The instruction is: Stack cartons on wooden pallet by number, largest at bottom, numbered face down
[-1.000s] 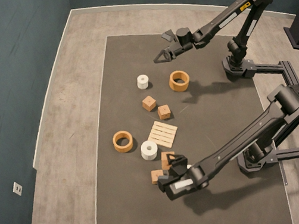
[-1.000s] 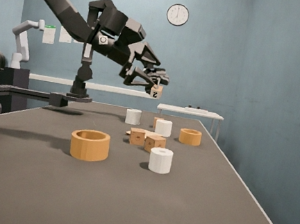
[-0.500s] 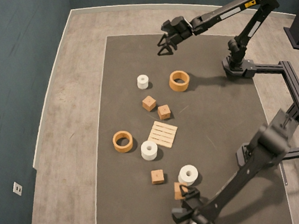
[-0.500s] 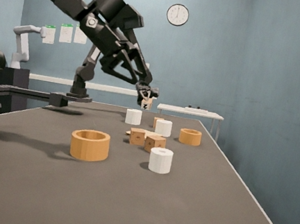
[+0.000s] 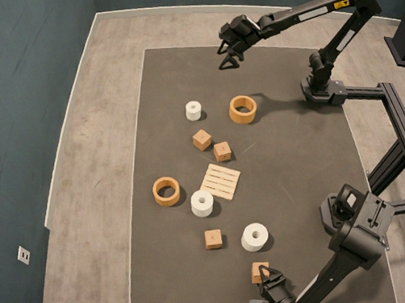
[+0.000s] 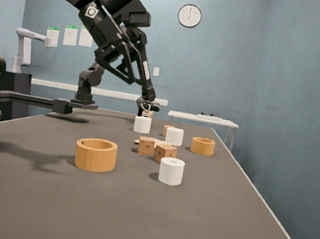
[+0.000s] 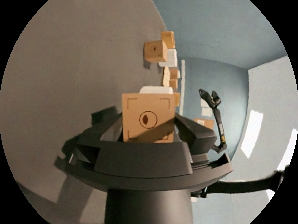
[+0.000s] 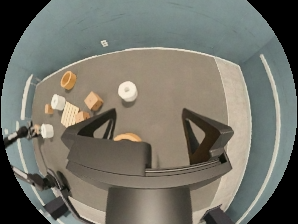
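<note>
- The left hand [image 5: 260, 273] [image 6: 148, 109] [image 7: 148, 112] [image 8: 39, 129] is gripping one carton, the held carton [image 5: 257, 269] [image 6: 147, 113] [image 7: 148, 111] [image 8: 38, 129], by two opposite sides. It is well apart from the pallet; I cannot tell if it touches the counter.
- This carton looks cube-shaped and tan, with a dark round mark inside a thin ring and small corner lines on the face toward the wrist view. Its number I cannot read here.
- I suppose it is light and quite stiff, with smooth sides that could slip a little. Best is to hold the middle of two side faces, squarely, without hard squeezing.
- Beyond it, the second carton [image 5: 213, 239] [image 7: 156, 51] [image 8: 48, 108] sits alone on the counter.
- The wooden pallet [image 5: 223, 176] [image 6: 162, 144] [image 7: 166, 76] [image 8: 70, 115] lies flat and carries no carton; a white roll [image 5: 201, 203] [image 6: 174, 136] [image 7: 169, 58] [image 8: 58, 102] stands at its corner, and could disturb the column.
- Past the pallet, the third carton [image 5: 223, 151] [image 6: 146, 146] [image 8: 82, 116] and fourth carton [image 5: 202, 139] [image 6: 166, 153] [image 8: 93, 101] stand near each other.
- Farthest, the right hand [image 5: 220, 60] [image 6: 127, 75] [image 8: 149, 111] is wide open, with nothing in it.
</note>
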Robot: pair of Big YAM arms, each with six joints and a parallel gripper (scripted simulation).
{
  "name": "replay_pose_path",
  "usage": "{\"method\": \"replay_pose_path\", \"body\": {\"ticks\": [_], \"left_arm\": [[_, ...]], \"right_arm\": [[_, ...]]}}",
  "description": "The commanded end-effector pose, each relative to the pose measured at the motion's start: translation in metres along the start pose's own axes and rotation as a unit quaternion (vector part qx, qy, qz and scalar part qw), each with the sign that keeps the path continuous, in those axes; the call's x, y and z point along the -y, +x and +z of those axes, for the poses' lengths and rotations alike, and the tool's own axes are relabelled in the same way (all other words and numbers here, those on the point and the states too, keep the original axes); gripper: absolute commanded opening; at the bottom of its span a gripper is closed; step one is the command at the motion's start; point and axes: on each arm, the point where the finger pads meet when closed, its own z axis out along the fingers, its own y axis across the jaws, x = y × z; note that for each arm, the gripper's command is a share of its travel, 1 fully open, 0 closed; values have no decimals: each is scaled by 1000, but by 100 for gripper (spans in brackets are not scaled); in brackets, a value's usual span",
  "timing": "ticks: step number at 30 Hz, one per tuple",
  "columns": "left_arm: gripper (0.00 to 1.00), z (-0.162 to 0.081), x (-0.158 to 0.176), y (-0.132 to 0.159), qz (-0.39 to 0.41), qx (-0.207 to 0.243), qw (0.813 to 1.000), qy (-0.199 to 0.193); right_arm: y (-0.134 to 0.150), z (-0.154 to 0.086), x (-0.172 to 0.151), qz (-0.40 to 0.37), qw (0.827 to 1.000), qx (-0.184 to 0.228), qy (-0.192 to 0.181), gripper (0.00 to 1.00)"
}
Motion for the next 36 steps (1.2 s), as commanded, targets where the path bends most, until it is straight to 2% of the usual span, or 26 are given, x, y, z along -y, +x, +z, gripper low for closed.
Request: {"method": "replay_pose_path", "body": {"ticks": [1,4,7,10,11,18,20,25,32,35,36], "left_arm": [[46,-6,12,-9,19,1,1000,-11],[46,0,12,-7,10,-2,1000,-17],[46,1,11,-8,-12,12,999,-49],[46,1,11,-9,-19,38,994,-104],[46,1,11,-9,-11,49,990,-131],[46,1,15,-11,16,111,958,-265],[46,1,15,-11,16,111,958,-265],[46,4,17,-11,36,154,914,-373],[46,5,17,-9,68,194,839,-504],[46,5,11,-8,69,195,817,-539],[46,5,11,-8,69,195,817,-539]], "right_arm": [[-38,-10,-1,-11,1000,26,0,100],[-38,-10,-1,-11,1000,26,0,100],[-38,-10,-1,-11,1000,26,0,100],[-38,-10,-1,-11,1000,26,0,100],[-25,-6,-1,-11,1000,19,0,100],[-25,-6,-1,-11,1000,19,0,100],[-25,-6,-1,-11,1000,19,0,100],[-25,-6,-1,-11,1000,19,0,100],[-25,-6,-1,-11,1000,19,0,100],[-25,-6,-1,-11,1000,19,0,100],[-25,-6,-1,-11,1000,19,0,100]]}}
